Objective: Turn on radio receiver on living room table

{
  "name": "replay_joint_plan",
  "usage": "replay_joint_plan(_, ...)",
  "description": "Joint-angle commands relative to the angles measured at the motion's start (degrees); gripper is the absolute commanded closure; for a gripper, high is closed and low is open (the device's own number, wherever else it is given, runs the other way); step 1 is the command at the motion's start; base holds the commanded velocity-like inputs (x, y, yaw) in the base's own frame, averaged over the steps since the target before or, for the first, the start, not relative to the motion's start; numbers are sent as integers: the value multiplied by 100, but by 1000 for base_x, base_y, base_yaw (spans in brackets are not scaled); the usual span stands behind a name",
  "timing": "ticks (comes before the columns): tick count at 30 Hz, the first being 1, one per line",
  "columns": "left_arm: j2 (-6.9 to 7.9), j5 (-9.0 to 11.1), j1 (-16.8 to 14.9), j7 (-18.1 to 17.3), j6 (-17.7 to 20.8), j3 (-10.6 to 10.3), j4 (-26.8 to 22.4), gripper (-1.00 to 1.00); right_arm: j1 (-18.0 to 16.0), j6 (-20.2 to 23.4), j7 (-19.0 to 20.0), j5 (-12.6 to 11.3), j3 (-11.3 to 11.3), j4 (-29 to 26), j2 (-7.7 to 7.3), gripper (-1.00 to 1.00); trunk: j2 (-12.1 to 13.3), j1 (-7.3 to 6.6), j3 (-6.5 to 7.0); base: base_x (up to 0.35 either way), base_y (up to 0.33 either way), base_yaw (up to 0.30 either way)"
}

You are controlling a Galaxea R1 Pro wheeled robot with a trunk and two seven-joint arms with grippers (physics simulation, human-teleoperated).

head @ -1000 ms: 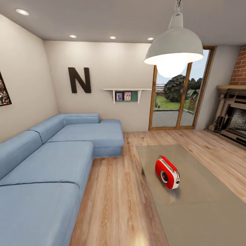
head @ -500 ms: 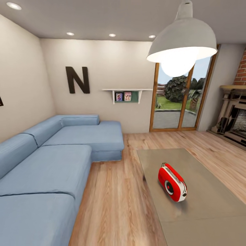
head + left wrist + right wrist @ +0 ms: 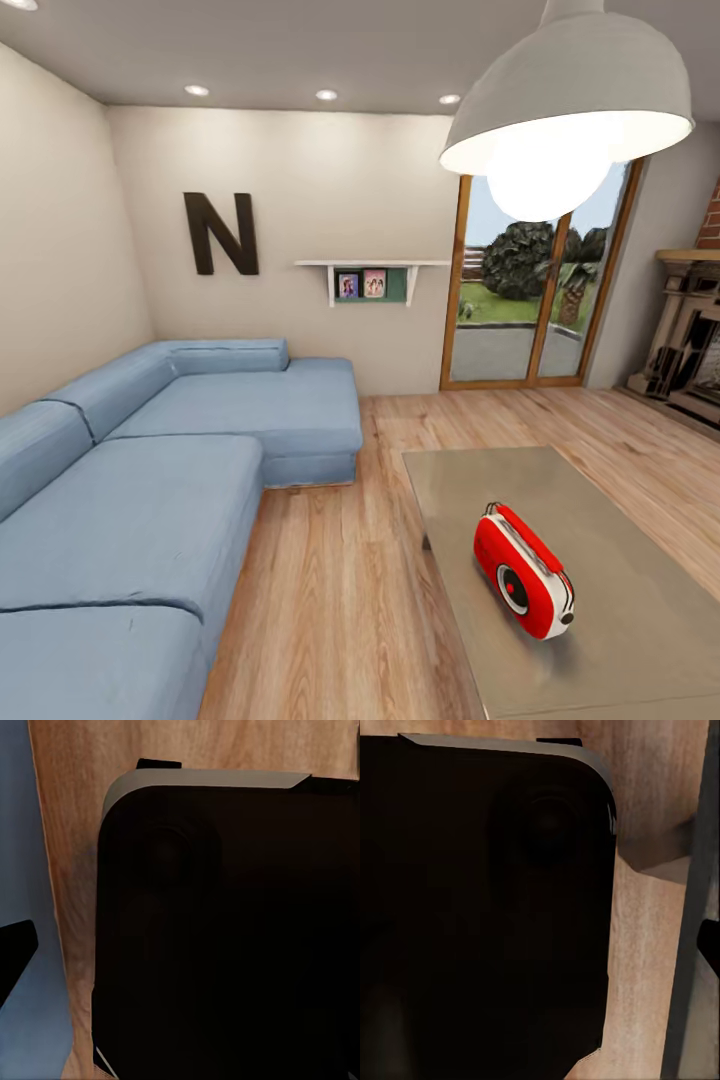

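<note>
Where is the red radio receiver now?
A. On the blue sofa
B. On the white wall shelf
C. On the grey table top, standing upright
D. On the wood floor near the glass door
C: in the head view the radio receiver stands upright on the glossy table, with the sofa off to one side.

From both wrist views the robot's base (image 3: 225, 937) shows as a big matt-black slab with rounded corners, a pale grey band along one edge, a shallow round recess (image 3: 551, 821) sunk into its dark surface, and a small black tab (image 3: 15, 952) jutting out beside it.
</note>
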Motion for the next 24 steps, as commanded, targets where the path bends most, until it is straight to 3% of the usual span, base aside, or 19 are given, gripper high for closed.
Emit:
replay_joint_plan(1,0,0,0,0,0,0,0,-100,0,0,0,1,-1,0,0,-100,0,0,0,324,0,0)
replay_joint_plan(18,8,0,1,0,-1,-4,0,-100,0,0,0,2,2,0,0,-100,0,0,0,322,1,0)
replay_joint_plan(24,8,0,1,0,-1,-5,-3,-100,0,0,0,1,3,0,0,-100,0,0,0,61,2,0)
